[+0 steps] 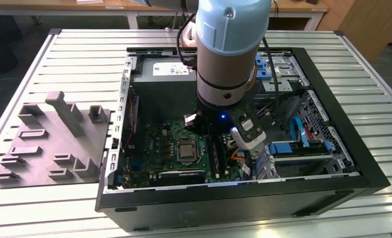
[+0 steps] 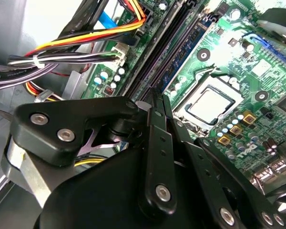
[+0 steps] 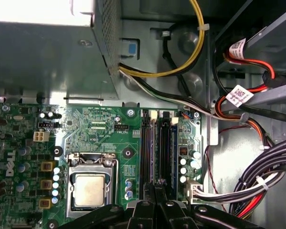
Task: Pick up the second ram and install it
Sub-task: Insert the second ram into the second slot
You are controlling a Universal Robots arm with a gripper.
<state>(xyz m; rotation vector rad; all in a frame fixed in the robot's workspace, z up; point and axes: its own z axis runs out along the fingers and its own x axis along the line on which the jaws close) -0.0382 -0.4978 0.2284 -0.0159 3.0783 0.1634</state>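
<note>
1. Where the arm (image 1: 229, 49) reaches down into the open computer case (image 1: 215, 201), the gripper (image 3: 155, 187) hangs just beside the processor (image 3: 89, 189), over the memory slots (image 3: 148, 143).
2. Its fingers (image 2: 157, 143) are pressed together.
3. The second ram (image 3: 167, 143) stands in 1 slot beside the processor, right at the fingertips; contact cannot be told.

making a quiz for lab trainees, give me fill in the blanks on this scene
The gripper hangs over the long black ___ of the motherboard. The silver processor sits on that ___ board. The grey fixture lies at the exterior view's ___ of the computer case. Missing: slots; green; left.
</note>
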